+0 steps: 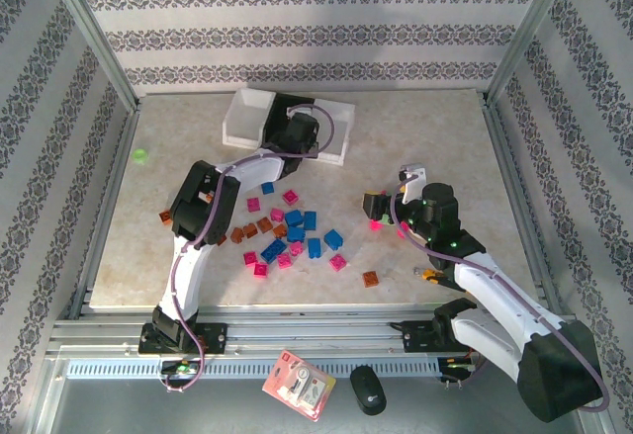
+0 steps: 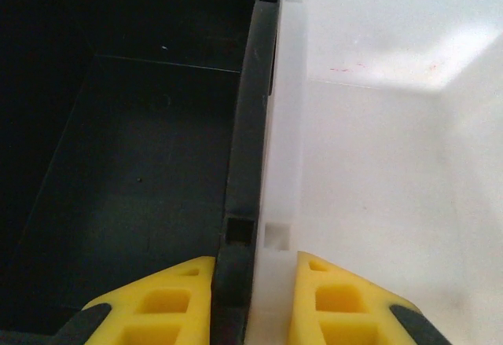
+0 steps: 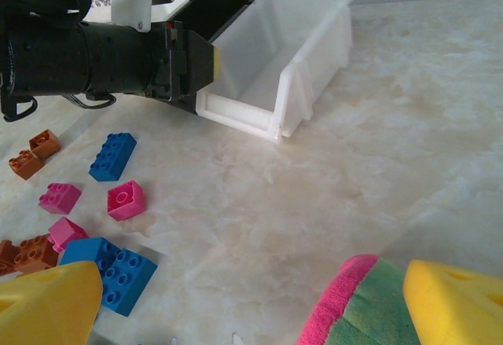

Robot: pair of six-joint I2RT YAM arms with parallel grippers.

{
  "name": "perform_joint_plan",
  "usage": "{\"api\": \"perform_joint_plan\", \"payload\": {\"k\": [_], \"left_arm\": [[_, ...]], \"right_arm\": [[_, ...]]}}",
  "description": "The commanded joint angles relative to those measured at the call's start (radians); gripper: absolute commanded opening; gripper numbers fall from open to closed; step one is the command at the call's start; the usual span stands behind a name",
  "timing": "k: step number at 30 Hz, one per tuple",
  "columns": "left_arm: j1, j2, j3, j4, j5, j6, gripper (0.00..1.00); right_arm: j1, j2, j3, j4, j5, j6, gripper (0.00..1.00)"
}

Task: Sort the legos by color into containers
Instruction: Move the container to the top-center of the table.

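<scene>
Containers (image 1: 237, 137) far centre on table (image 1: 445, 157). Legos (image 1: 294, 236) scattered nearer, mid-table. Left gripper (image 2: 253, 278) astride wall between middle and right container. Right gripper (image 1: 379, 207) right of legos.

Robot lab cell, wallpapered panels (image 1: 316, 34), aluminium frame (image 1: 96, 34)

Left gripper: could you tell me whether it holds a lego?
No, the left gripper is shut on the joined walls of the black bin and the white bin.

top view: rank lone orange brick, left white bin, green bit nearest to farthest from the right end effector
1. lone orange brick, toward the bases from the right end effector
2. left white bin, back centre
3. green bit, far left
</scene>
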Motion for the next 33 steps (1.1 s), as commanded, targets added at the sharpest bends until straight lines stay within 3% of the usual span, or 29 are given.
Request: {"api": "perform_joint_plan", "payload": {"k": [1, 17, 18, 25, 33], "left_arm": [[-0.026, 0.012, 0.043, -0.104, -0.099, -0.146, 0.05], [-0.04, 0.032, 0.092, -0.207, -0.122, -0.286, 0.11], [-0.04, 0.036, 0.099, -0.21, -0.114, -0.286, 0.15], [-0.039, -0.012, 0.072, -0.195, -0.081, -0.276, 0.69], [-0.04, -0.235, -0.056, -0.18, 0.005, -0.122, 0.99]], "right_arm": [[0.012, -0.013, 0.012, 0.029, 0.035, -0.004, 0.98], [0.015, 0.001, 0.006, 0.047, 0.078, 0.011, 0.98], [0.015, -0.003, 0.007, 0.047, 0.087, 0.013, 0.98], [0.024, 0.013, 0.06, -0.055, 0.148, 0.022, 0.98], [0.079, 0.08, 0.18, -0.355, 0.151, 0.07, 0.98]]}}
